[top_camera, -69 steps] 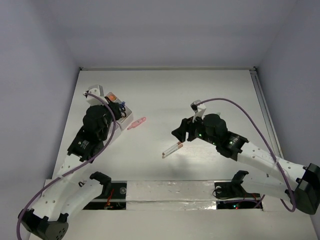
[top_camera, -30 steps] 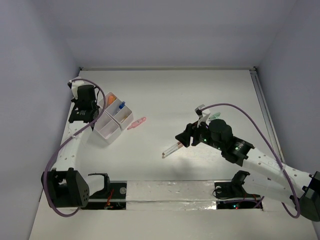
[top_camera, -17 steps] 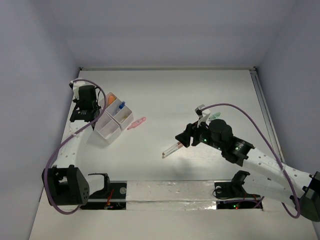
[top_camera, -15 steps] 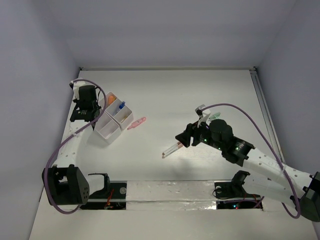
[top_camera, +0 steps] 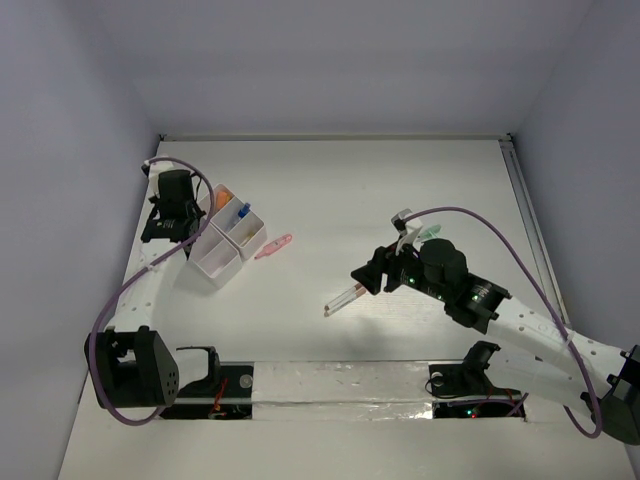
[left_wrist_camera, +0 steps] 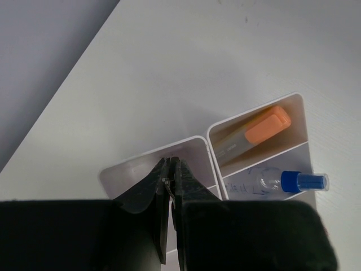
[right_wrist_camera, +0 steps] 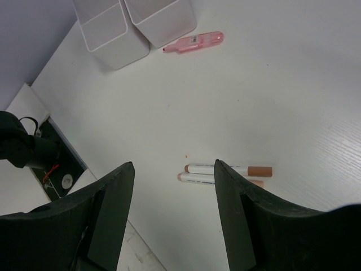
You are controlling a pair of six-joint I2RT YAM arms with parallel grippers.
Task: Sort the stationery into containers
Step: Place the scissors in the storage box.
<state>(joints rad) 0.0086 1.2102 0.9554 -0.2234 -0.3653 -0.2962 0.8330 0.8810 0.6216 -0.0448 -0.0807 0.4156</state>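
We find the sorting part done. In the tray [top_camera: 218,262] at the table's [top_camera: 400,180] left side, an orange highlighter [left_wrist_camera: 254,131] fills one far compartment and a blue-capped tube [left_wrist_camera: 293,182] lies in the one next to it. The left gripper [left_wrist_camera: 171,179], fingers nearly closed, points down at the tray's outer rim. We judge it still at work there, with its arm stretched long up the left edge.

Two markers [right_wrist_camera: 225,171] lie side by side, touching, on open table well right of the tray. A pink piece [right_wrist_camera: 194,40] rests just beside the tray's right corner. The right gripper [right_wrist_camera: 173,168] hangs well above one end of the markers, jaws wide and empty, and its arm reaches in from the right with the wrist tipped toward the table. In our view it is set to close on one marker.
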